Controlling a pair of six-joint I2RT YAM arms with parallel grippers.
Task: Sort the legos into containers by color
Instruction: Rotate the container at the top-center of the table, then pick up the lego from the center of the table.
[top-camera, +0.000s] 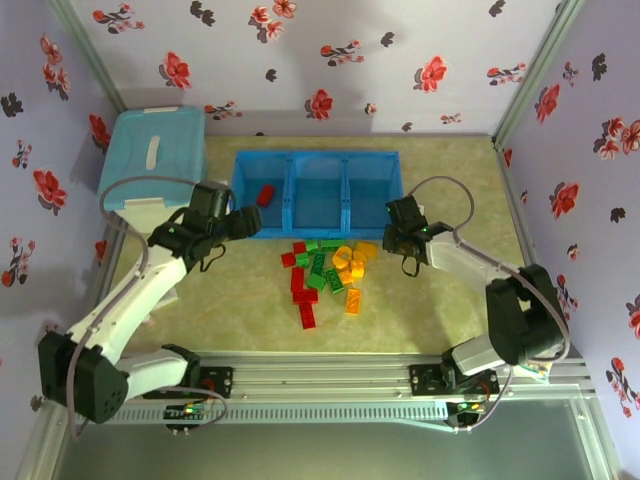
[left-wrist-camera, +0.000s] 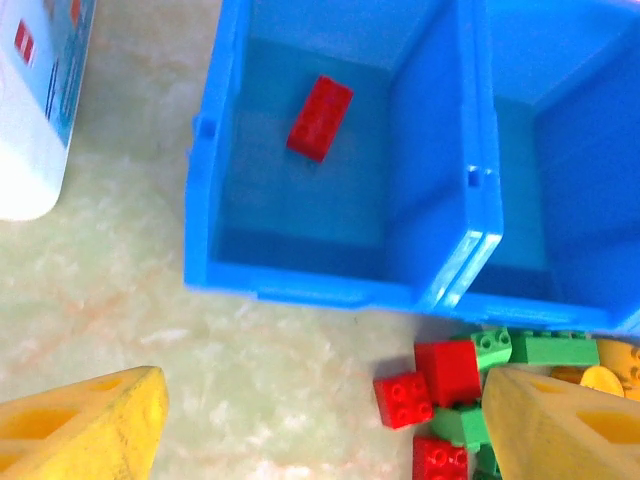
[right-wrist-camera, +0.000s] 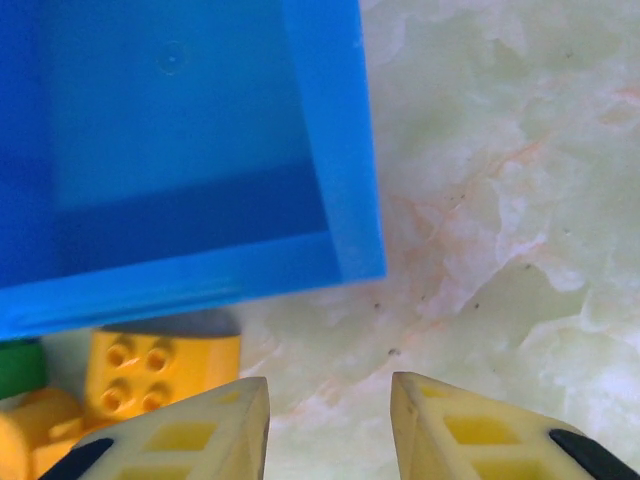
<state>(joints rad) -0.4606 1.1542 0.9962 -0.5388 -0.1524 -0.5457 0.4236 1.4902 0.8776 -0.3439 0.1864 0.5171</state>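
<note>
The containers (top-camera: 315, 155) are three joined blue bins at the back of the table. One red lego (top-camera: 265, 195) lies in the left bin (left-wrist-camera: 215, 200), where it shows as a red brick (left-wrist-camera: 320, 117). The other legos (top-camera: 325, 270), red, green and yellow-orange, lie in a loose pile in front of the bins. My left gripper (top-camera: 252, 222) hovers open and empty (left-wrist-camera: 325, 400) over bare table by the left bin's front wall, red bricks (left-wrist-camera: 403, 399) just to its right. My right gripper (top-camera: 397, 237) is at the right bin's front corner (right-wrist-camera: 350, 250), its jaws (right-wrist-camera: 330, 400) apart with nothing between, a yellow brick (right-wrist-camera: 160, 365) to its left.
A light-blue lidded box (top-camera: 150, 155) with a white base (left-wrist-camera: 30, 100) stands at the back left beside the bins. Flowered walls close in the table on three sides. A metal rail (top-camera: 320, 375) runs along the near edge by the arm bases.
</note>
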